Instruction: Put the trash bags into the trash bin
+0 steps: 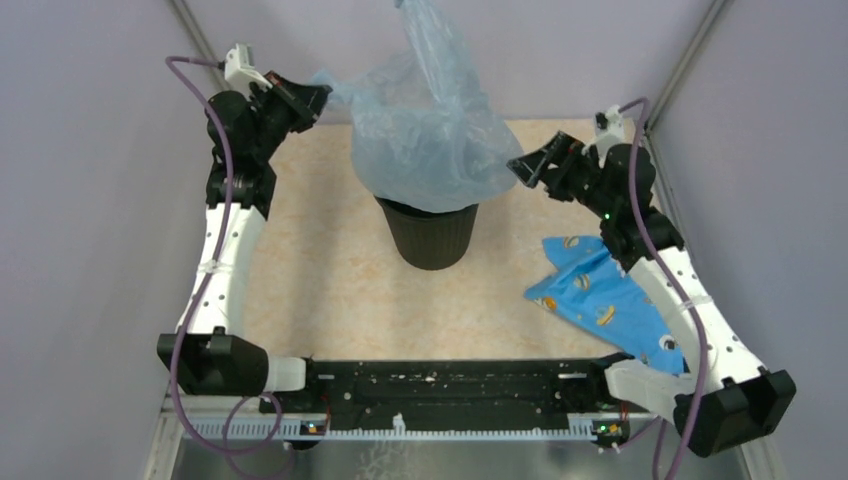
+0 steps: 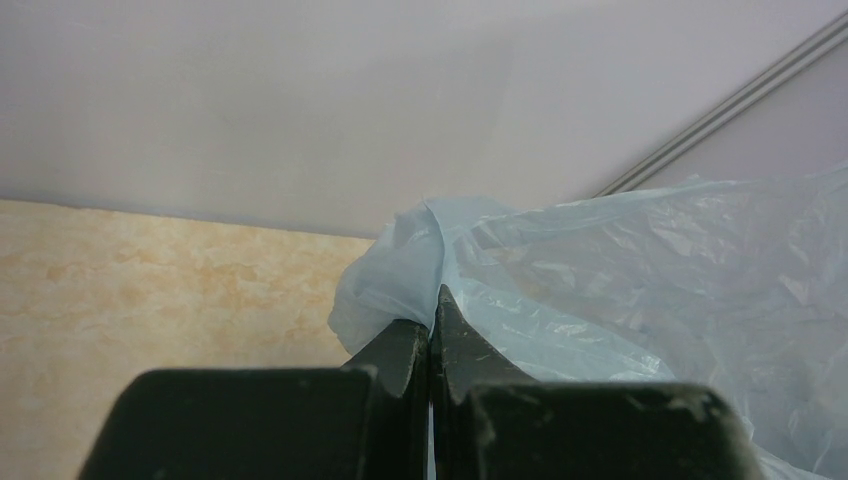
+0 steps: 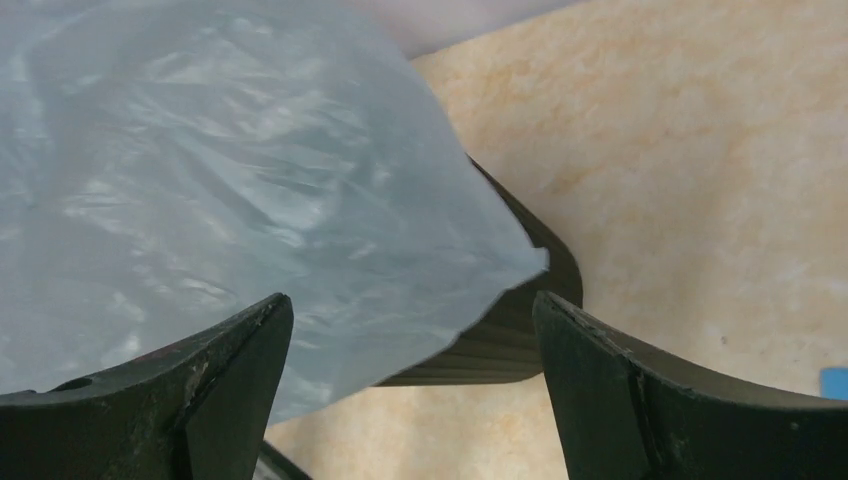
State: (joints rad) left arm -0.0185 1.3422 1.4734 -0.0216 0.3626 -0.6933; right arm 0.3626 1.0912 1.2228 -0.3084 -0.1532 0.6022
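1. Pinching a corner of the trash bag, the left gripper is clamping it up-left of the trash bin.
2. The bag is draping over the bin's mouth and billowing above it; a sideways tug is likely to slide it off or tip the bin.
3. The right gripper is gaping beside the bag, gripping nothing.
4. No writing is showing.

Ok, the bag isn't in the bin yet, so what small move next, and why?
Probably close the right gripper on the bag draped over the bin: its open fingers straddle the film's edge, while the left gripper pinches the other side.
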